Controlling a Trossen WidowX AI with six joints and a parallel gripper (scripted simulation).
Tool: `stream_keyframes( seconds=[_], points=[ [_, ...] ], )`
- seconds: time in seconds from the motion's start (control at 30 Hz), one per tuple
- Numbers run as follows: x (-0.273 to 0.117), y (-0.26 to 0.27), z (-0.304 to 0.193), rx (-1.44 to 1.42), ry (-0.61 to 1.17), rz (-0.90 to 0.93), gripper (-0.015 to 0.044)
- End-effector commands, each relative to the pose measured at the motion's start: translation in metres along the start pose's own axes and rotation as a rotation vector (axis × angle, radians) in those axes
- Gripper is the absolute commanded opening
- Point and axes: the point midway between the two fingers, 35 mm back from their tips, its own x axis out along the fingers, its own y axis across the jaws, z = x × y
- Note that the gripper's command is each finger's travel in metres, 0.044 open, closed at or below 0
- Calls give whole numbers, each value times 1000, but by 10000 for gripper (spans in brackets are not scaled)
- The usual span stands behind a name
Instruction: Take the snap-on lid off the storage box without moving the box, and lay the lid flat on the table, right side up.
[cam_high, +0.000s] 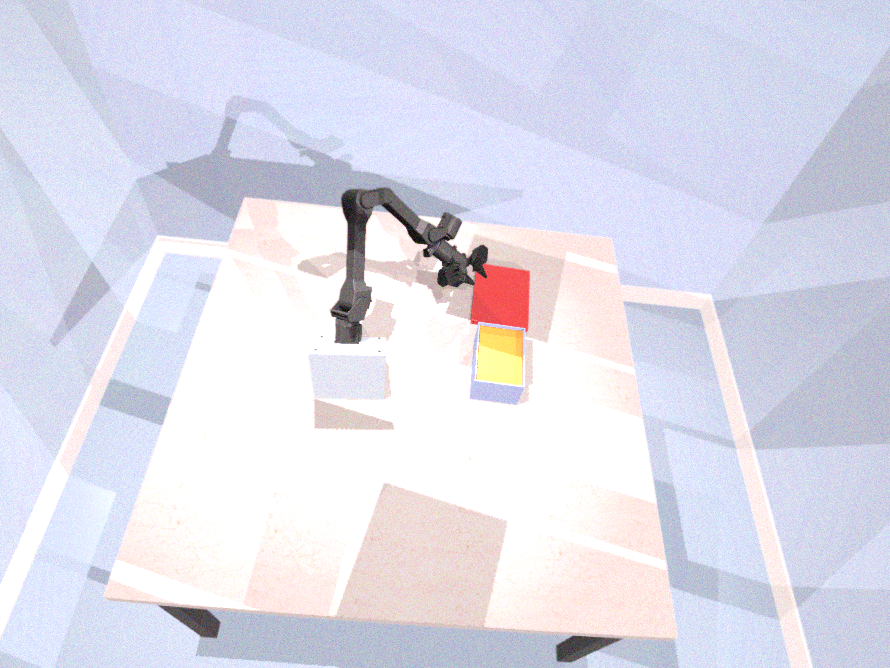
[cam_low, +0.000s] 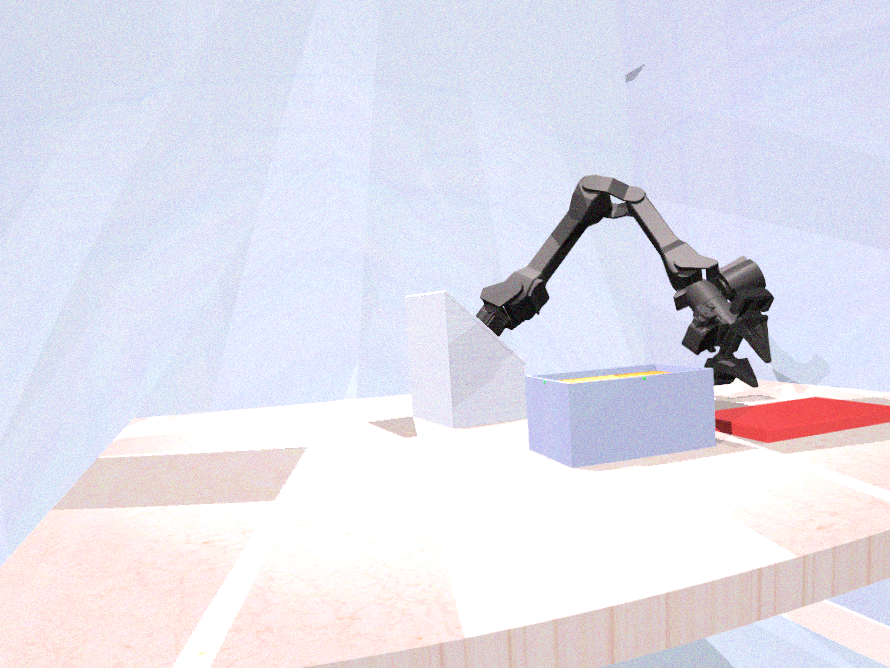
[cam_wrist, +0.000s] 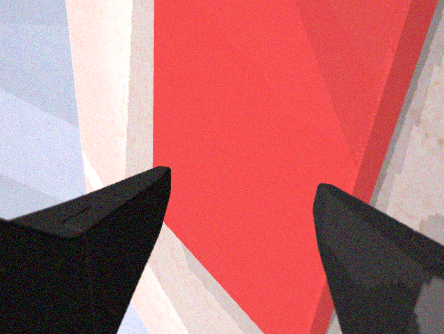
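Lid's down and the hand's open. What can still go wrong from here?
1. The hand hangs low, right over the red lid's far edge; a sideways retreat could drag a finger across it and shift it.
2. The lid lies close beside the open storage box; a pushed lid might nudge the box.
3. Whether the lid is right side up cannot be told here.
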Motion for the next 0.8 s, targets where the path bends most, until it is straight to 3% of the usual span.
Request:
stream_keyframes(
  seconds=[0.0, 0.2, 0.77],
  points=[
    [-1, -1, 0, 0, 2, -4, 301],
    [-10, -8, 0, 0, 2, -4, 440],
    [-36, -30, 0, 2, 1, -6, 440]
  ],
)
